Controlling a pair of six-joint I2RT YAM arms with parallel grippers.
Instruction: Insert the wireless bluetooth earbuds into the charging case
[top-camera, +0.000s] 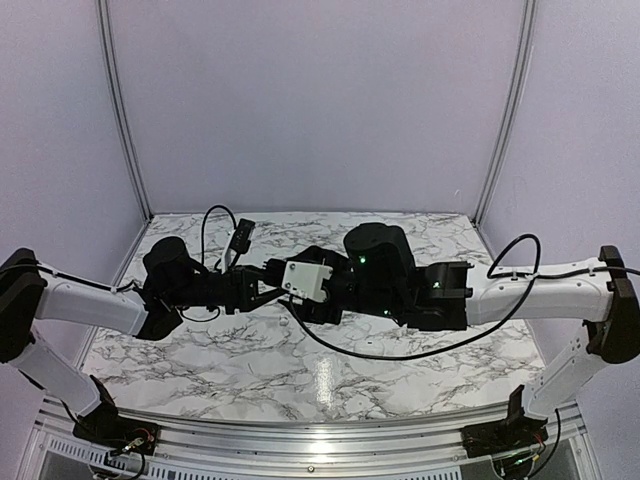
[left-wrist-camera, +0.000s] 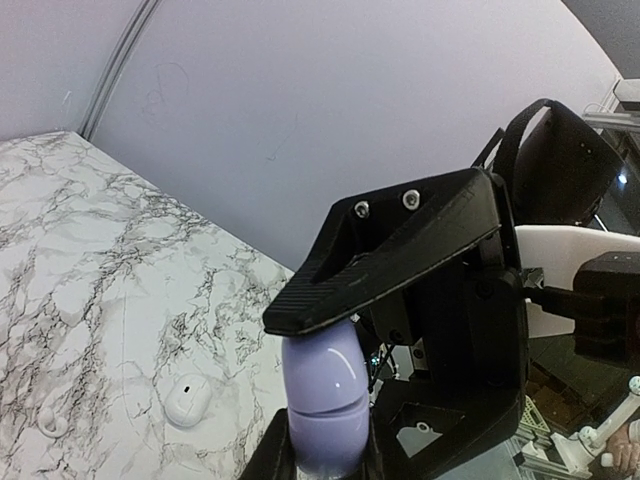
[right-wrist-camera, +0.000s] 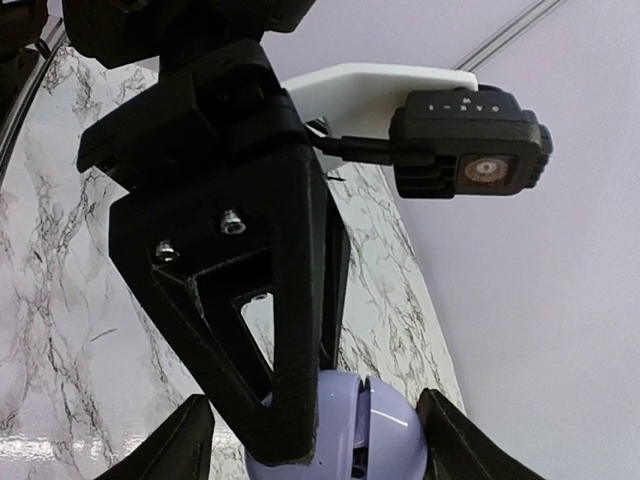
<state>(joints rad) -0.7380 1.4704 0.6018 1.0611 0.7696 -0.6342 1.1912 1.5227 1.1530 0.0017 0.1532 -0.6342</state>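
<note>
You are at the stage of readying the charging case (left-wrist-camera: 325, 395), not yet loading it. Your left jaws are closed firmly on the lilac case and hold it up off the marble worktop (left-wrist-camera: 90, 250), one ribbed finger (left-wrist-camera: 330, 300) pressed on its top. In the right wrist view your right jaws stand wide, their fingers (right-wrist-camera: 185, 445) spread to either side of the case with a gap showing on the left side only, so they grip nothing. A dark seam runs down the case's rounded shell there, and I cannot tell whether the lid is cracked open or shut. The wireless bluetooth earbuds are not in the case. One whitish bud (left-wrist-camera: 187, 400) lies on the worktop below the left arm, and a second small whitish piece (left-wrist-camera: 50, 425), probably another bud, lies well to its left. My reading is that the next move is for your right side to work the lid open while the left keeps the case steady. The right fingers need to land on the lid half only, clear of the left finger that covers much of the shell. After that you go down for a bud. The only writing I can read is on the black camera (right-wrist-camera: 468, 155) mounted on the left wrist, which looks like "OAK-1 W". The case shows no brand or label.
</note>
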